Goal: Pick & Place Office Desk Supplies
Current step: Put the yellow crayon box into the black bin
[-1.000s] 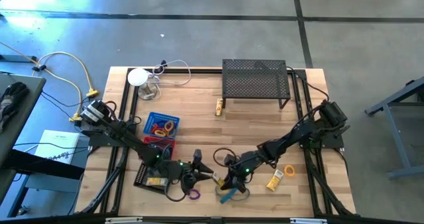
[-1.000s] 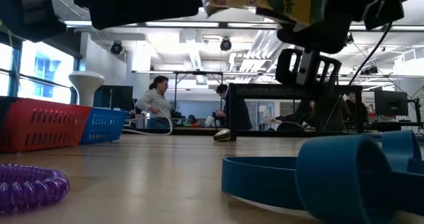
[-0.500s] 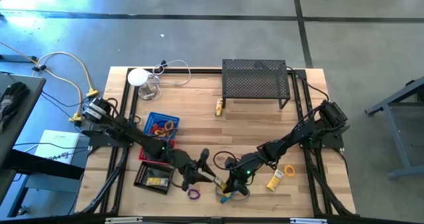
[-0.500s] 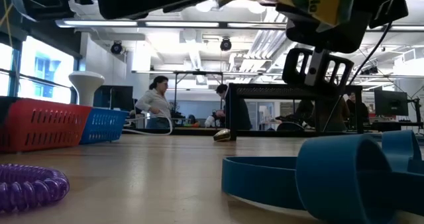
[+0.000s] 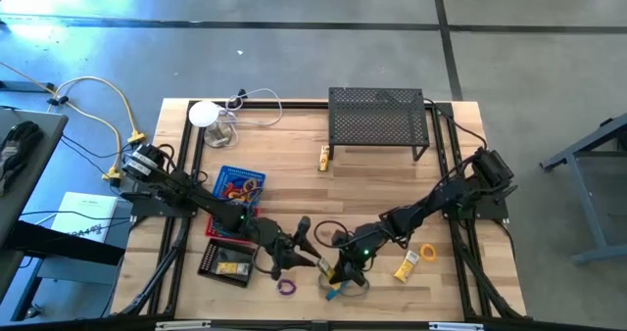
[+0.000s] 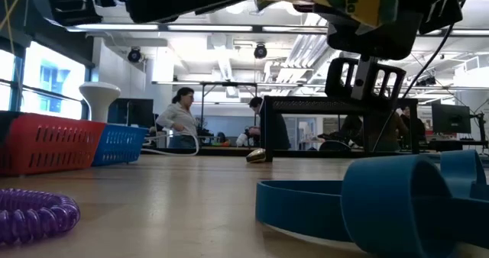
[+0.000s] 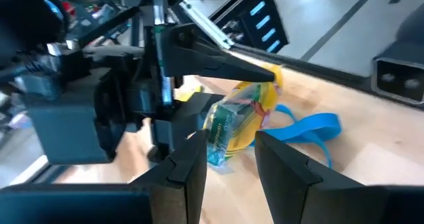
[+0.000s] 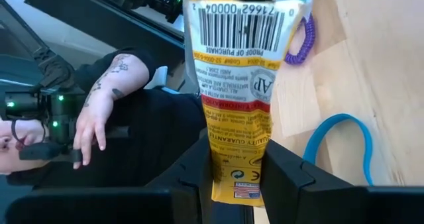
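Note:
A yellow printed packet (image 8: 242, 85) hangs above the table's near middle, between my two grippers. My left gripper (image 7: 228, 158) comes from the left and is part open near one end. My right gripper (image 8: 238, 177) comes from the right and is shut on the other end. Under them on the wood lie a blue elastic loop (image 5: 338, 290) and a purple coiled ring (image 5: 286, 287). An orange ring (image 5: 428, 254) and a yellow-and-white tube (image 5: 407, 265) lie to the right. Another tube (image 5: 323, 158) lies near the shelf. My left gripper has the packet's barcode end (image 7: 222, 148) just beyond its two fingers, coming nearly level from the table's left. The packet is beyond the gap between the fingers and is clear of the table. My right gripper pinches the packet's opposite end (image 8: 235, 174) between its two fingers, coming from the table's right and slanting slightly down. The packet runs straight away from the fingers, along them, clear of the wood.
A blue basket (image 5: 238, 184), a red basket (image 5: 230, 218) and a black tray (image 5: 223, 260) stand at the left. The black mesh shelf (image 5: 377, 118) and a white round device (image 5: 206, 114) stand at the far edge. A person's arm (image 8: 99, 111) shows beyond the near edge.
My left gripper has barely moved and has rolled about its own line. The packet stays lifted between the two grippers.

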